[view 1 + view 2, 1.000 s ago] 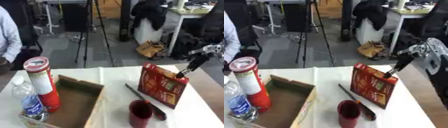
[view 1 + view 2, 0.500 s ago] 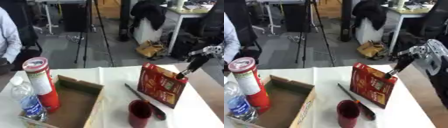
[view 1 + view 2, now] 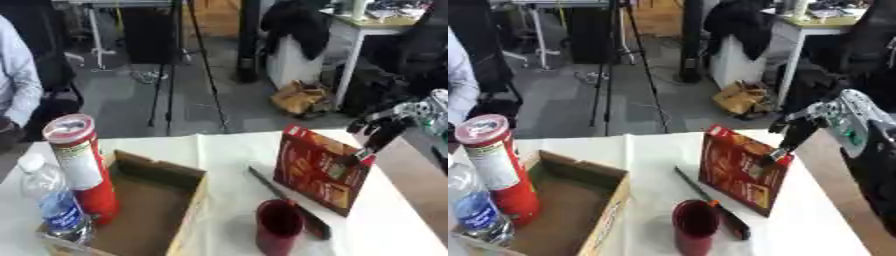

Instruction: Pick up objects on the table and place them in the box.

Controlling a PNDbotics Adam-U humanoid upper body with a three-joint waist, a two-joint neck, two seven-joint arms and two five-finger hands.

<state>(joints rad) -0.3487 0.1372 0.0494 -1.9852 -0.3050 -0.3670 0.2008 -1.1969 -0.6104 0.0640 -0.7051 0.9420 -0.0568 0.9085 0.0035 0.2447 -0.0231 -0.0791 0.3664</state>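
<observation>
— Two things already stand in your cardboard box (image 3: 166,212), don't they?

— Yes: a tall red crisp can (image 3: 83,167) with a pale lid stands upright in the box's left part, and a clear water bottle (image 3: 52,202) with a blue label stands just in front of it, at the near left corner. The rest of the box floor is bare. The box itself sits on the left of the white-covered table (image 3: 227,150).

— And where is your right hand?

— Your right hand (image 3: 798,131) comes in from the right and hangs over the far right top corner of the red carton (image 3: 317,167). Its fingers (image 3: 378,135) point downward and are spread wide, and the tips straddle the carton's upper corner. You cannot tell from these views whether they pinch the corner. The carton stands upright on the table, turned at an angle, well right of the box.

— What else lies out there?

— A dark red cup (image 3: 280,225) stands upright near the front edge, just in front of the carton's near corner. A long dark knife-like tool (image 3: 710,202) lies aslant on the cloth, running from behind the cup past its right side, close along the carton's foot.

— Your left hand?

— It shows in neither view.
</observation>
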